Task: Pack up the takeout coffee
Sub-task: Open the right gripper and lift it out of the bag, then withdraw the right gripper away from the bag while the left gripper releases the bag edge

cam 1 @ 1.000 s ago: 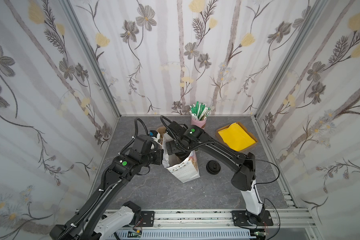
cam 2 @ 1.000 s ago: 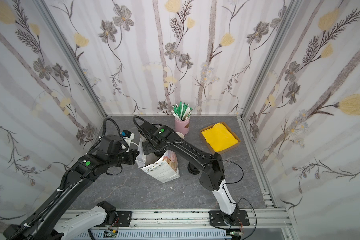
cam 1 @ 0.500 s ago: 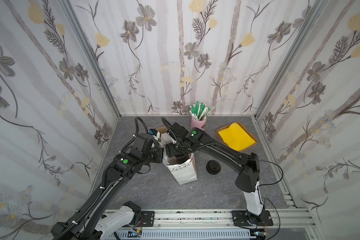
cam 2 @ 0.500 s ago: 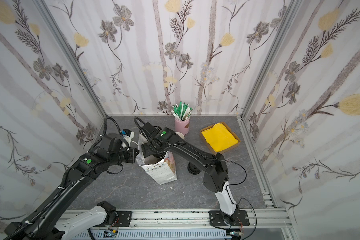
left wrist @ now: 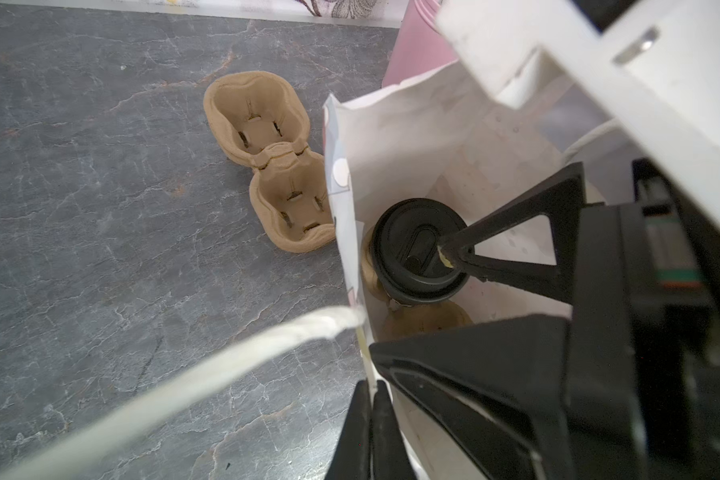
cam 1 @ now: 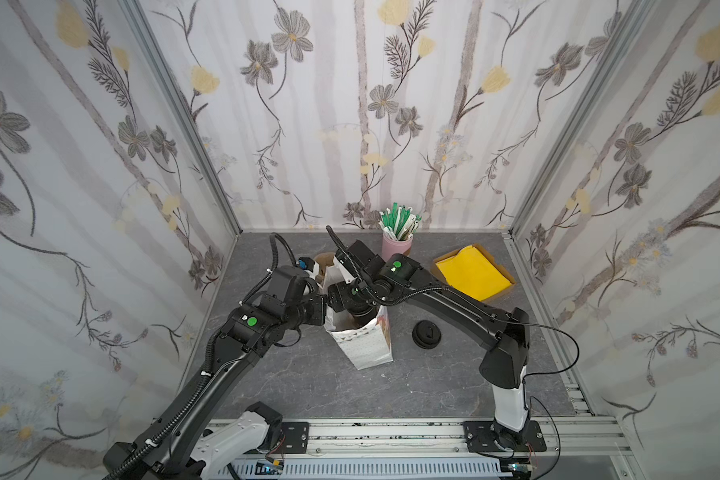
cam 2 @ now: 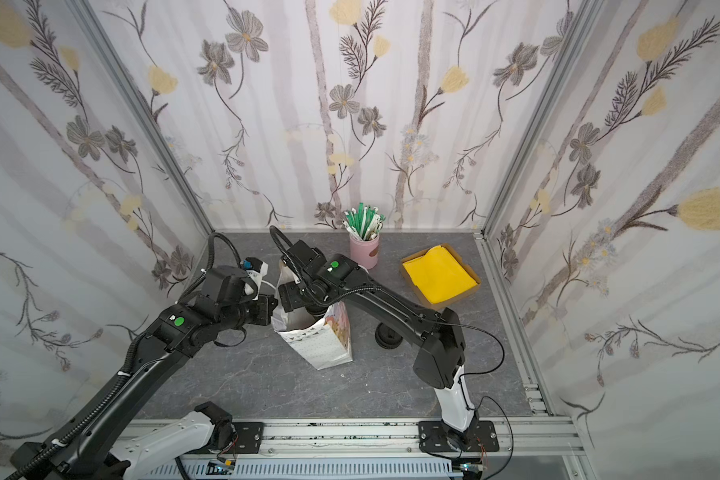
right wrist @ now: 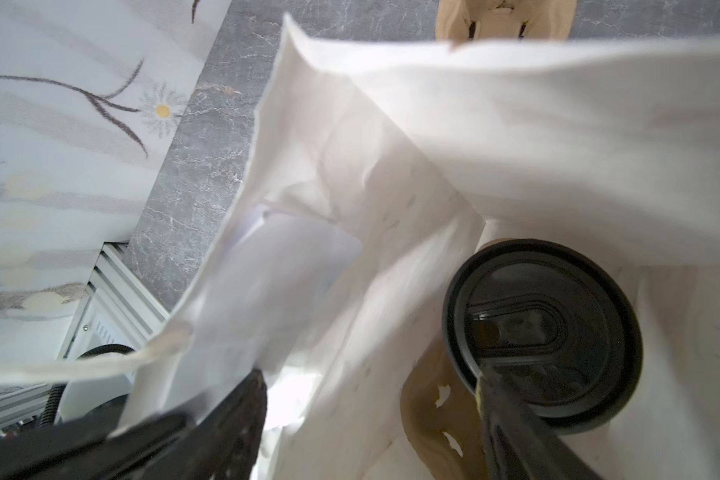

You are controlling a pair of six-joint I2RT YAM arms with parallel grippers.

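Item: takeout coffee (left wrist: 418,249), black-lidded cup standing upright deep inside the white bag (cam 1: 366,345), directly below the right gripper (right wrist: 371,374), whose jaws are spread wide, one finger (right wrist: 516,436) crossing the lid's rim and its mate well apart by the bag wall, so the cup is not gripped. Item: left gripper (left wrist: 371,395), jaws pinched together on the bag's rim just beside the cord handle (left wrist: 225,365). Item: brown pulp cup carrier (left wrist: 267,137), lying on the grey table (left wrist: 80,208) outside the bag, beyond the left gripper.
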